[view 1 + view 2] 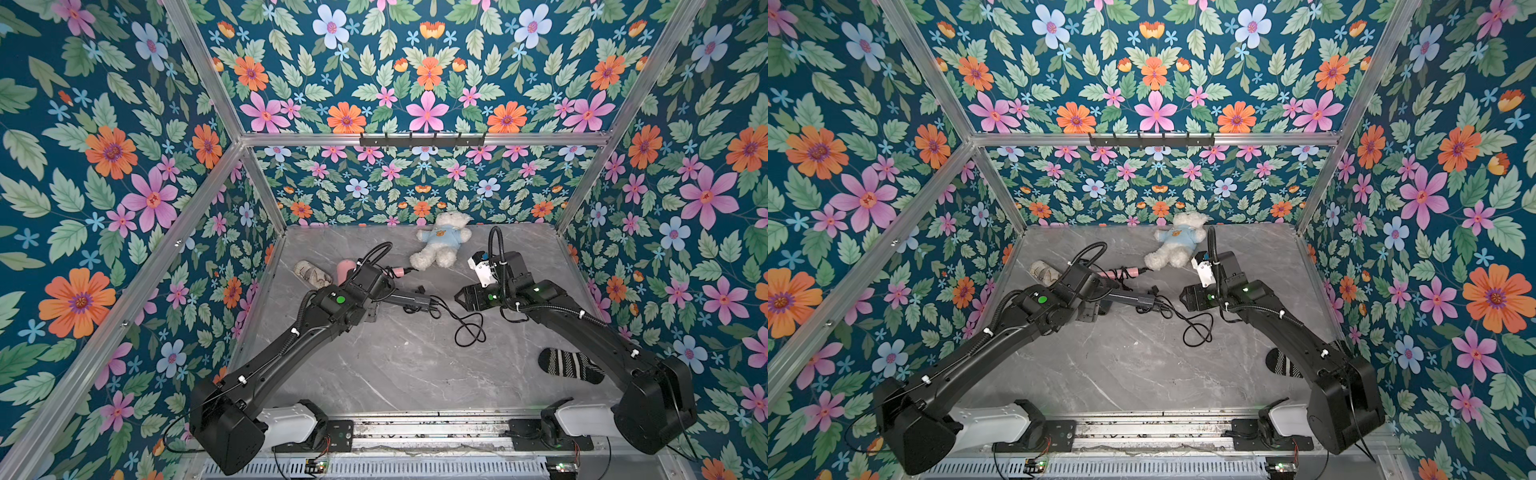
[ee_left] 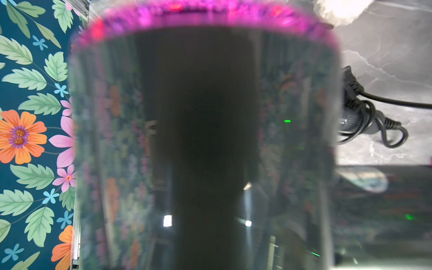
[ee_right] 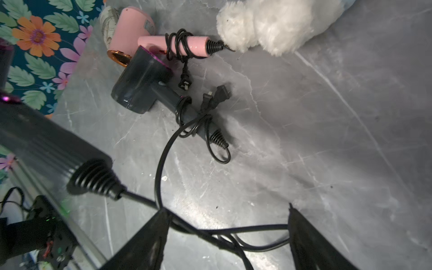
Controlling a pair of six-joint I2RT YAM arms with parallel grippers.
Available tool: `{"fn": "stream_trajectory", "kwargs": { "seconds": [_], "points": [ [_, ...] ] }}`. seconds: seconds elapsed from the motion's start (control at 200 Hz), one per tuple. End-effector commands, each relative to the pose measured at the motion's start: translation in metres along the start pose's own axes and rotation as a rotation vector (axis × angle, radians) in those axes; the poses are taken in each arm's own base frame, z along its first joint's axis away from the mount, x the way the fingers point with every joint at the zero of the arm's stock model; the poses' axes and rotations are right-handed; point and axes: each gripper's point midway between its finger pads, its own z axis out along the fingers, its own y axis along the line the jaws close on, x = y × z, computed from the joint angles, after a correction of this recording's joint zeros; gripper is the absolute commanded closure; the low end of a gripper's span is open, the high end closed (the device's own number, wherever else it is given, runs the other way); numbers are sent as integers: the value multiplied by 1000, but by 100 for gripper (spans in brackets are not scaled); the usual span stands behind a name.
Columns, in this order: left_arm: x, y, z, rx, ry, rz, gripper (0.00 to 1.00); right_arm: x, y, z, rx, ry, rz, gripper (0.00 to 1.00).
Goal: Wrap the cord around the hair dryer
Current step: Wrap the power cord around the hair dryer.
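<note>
- Left end effector (image 1: 372, 309): its fingers are hidden beneath its own wrist in both top views. It is judged clenched on the body of the hair dryer (image 1: 413, 298). The dryer sits at the centre of the frame with its handle pointing right, apparently raised off the counter (image 1: 395, 374). The blurred barrel fills the left wrist view.
- Right end effector (image 3: 226, 208): released, with its fingers apart at the lower edge of the right wrist view. The cord (image 3: 161, 163) crosses between them and touches one finger.
- The cord leaves the strain relief (image 3: 93, 177) at lower left and lies in loose loops on the counter. No turn shows around the held handle, so wrapping is judged not begun.
- Step in hand, as judged: closing on the cord.
  - Take one strand only, since several overlap between the fingers.
  - Grip near the strain relief, leaving enough slack to avoid kinking it.
- Keep the left grasp firm and the handle level. Lay snug, adjacent turns from the handle end toward the barrel.
- Hazard: a second grey dryer (image 3: 140, 81) and a pink dryer (image 3: 133, 30) lie at the upper left of the right wrist view, both with cords wound. Keep the trailing loops clear of them.
</note>
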Motion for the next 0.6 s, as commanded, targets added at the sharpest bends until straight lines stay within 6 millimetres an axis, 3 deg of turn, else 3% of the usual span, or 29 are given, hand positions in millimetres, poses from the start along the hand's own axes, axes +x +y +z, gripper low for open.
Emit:
{"fn": "stream_trajectory", "kwargs": {
  "seconds": [0.0, 0.085, 0.275, 0.435, 0.595],
  "points": [
    [-4, -4, 1, 15, -12, -2, 100, 2, 14, -2, -87, -8, 70, 34],
    [-2, -8, 4, 27, -8, 7, 100, 0, 16, -1, -103, -21, 94, 42],
    [-8, -19, 10, 81, -63, -8, 100, 4, 5, 4, -50, -3, 108, 39],
    [-13, -32, 6, 166, -105, 22, 100, 3, 4, -5, -30, -28, 105, 33],
    [-11, -15, 2, 86, -101, 78, 100, 9, 7, -26, -55, 26, 137, 30]
  ]
}}
